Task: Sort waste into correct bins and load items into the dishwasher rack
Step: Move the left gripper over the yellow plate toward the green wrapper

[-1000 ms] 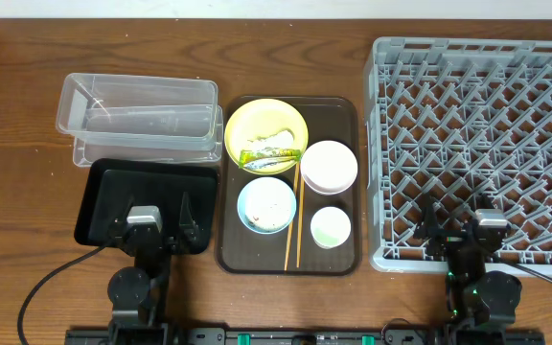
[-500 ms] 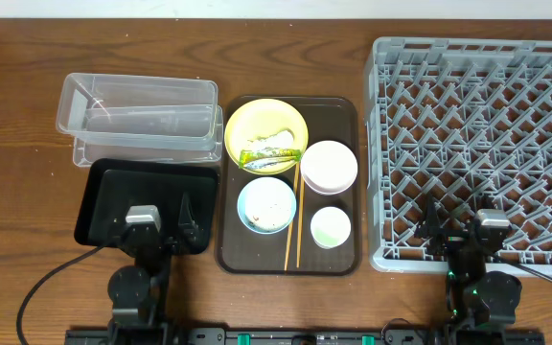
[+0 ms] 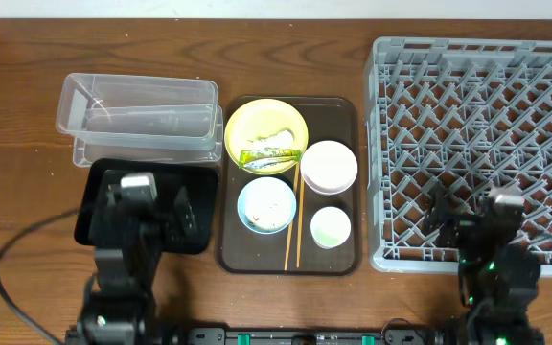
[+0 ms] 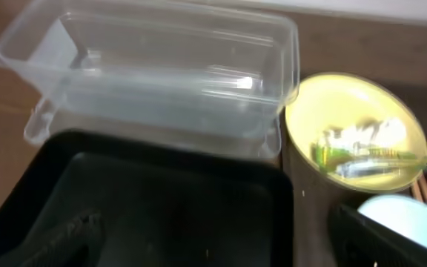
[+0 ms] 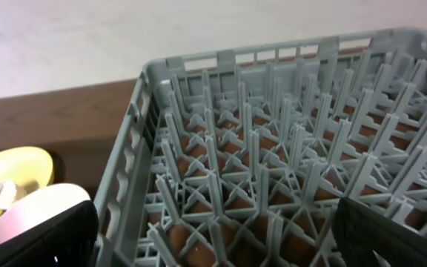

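Note:
The yellow plate holds the yellow-green wrapper and white food scraps; they also show in the left wrist view. The pinkish-white bowl, light blue bowl, pale cup and chopsticks lie next to it. The clear box stands behind the black tray. My left gripper is open and empty above the black tray. My right gripper is open and empty over the front of the grey rack.
The plate, bowls, cup and chopsticks all sit on a dark brown serving tray between the bins and the rack. Bare wooden table lies left of the bins and along the front edge.
Both arms have lifted and moved away from the front edge. The left gripper now hangs further over the black tray; the right has shifted slightly right over the rack.

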`<state>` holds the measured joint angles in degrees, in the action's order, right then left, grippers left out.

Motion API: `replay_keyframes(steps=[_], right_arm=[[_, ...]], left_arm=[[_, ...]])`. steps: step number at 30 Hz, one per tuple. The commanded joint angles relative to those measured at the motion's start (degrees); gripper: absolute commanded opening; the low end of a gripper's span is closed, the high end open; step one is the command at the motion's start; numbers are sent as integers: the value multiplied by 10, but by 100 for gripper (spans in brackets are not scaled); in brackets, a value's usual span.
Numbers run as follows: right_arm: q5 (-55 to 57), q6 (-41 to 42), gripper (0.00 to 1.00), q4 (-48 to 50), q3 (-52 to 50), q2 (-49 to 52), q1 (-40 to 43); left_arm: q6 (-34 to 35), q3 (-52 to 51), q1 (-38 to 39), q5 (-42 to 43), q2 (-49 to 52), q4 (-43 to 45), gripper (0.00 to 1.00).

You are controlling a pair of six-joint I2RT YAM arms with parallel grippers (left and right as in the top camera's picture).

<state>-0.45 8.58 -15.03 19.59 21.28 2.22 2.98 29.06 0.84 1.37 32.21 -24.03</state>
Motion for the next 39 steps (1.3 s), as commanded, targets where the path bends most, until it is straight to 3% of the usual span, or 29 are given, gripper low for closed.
replay_keyframes(steps=[1,9,15,21,32,39], right_arm=[[2,8,99,-33,72,71,-10],[-4,8,99,-182,231,219,-10],[-42,9,99,-186,239,234,-10],[-48,8,99,-182,239,233,-10],[-50,8,99,-182,239,233,-10],[-50,8,99,-182,239,233,-10]], left_arm=[[2,83,-1,21,77,-59,98],[3,264,-1,70,252,-301,98],[11,266,-1,85,312,-333,98],[16,279,2,179,342,-240,98],[-107,391,103,110,493,-76,98],[-116,391,160,110,593,56,98]])
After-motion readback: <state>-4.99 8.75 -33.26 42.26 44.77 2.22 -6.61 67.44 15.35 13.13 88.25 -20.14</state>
